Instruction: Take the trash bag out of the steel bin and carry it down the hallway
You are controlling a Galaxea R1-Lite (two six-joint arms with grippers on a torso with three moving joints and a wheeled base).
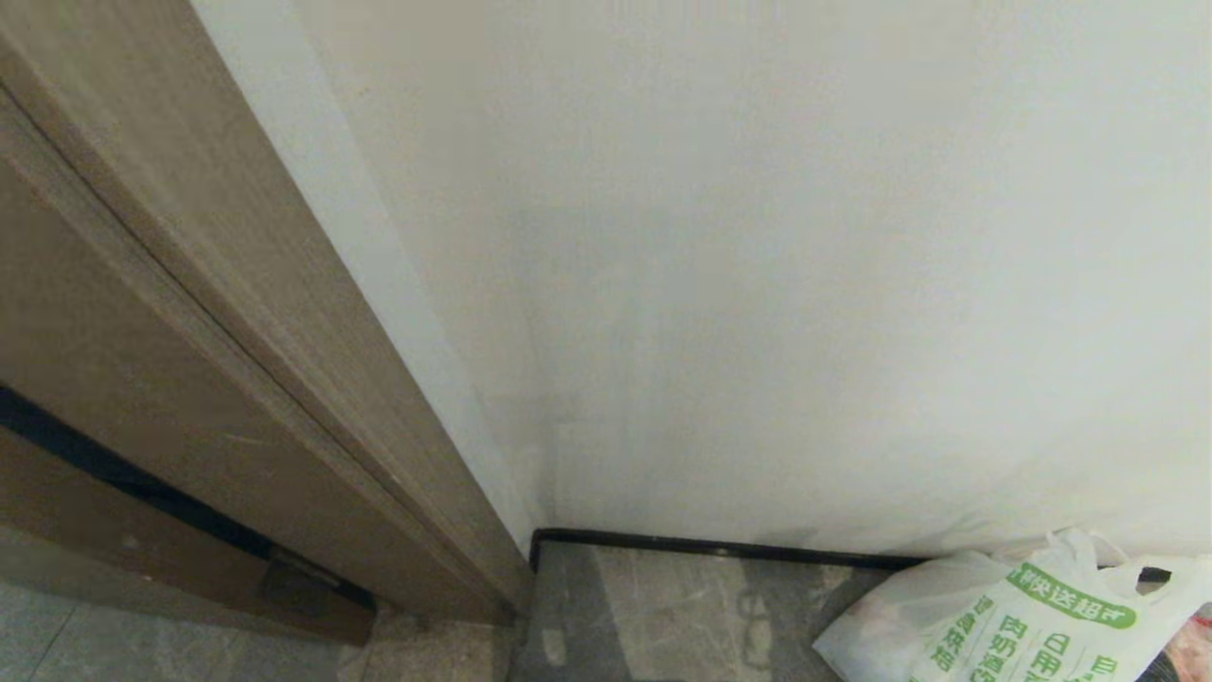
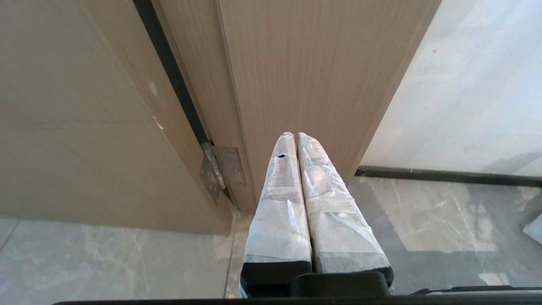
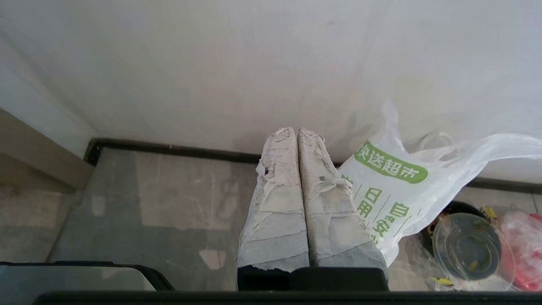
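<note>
- White wall (image 1: 805,265) and grey marble-pattern floor tiles (image 1: 663,606) are filling your head view, with a black skirting strip (image 1: 720,547) running along the base of the wall and a tan wooden door frame (image 1: 237,379) on the left.
- Your trash bag (image 1: 1023,620) is sitting low on the right against the wall; the steel bin is not showing in any view.
- Your left end effector (image 2: 295,134) is hanging by the door frame and its hinge (image 2: 222,167), wrapped fingers pressed together and holding nothing.
- Your right end effector (image 3: 295,129) is pointing at the wall just left of the trash bag (image 3: 394,190), fingers likewise closed and gripping nothing.
- You are not yet holding the bag, so you should be opening the right fingers before reaching, and aiming for a handle loop (image 3: 487,148) rather than the thin body, which would probably tear or slip.
- Keep away from the clear lidded container (image 3: 468,245) and the pinkish-red bag (image 3: 523,245) on the far right.
- Green characters on the bag are reading 快送超市 on the band; 日用 is legible beneath, with 肉奶 and other columns beside it.
</note>
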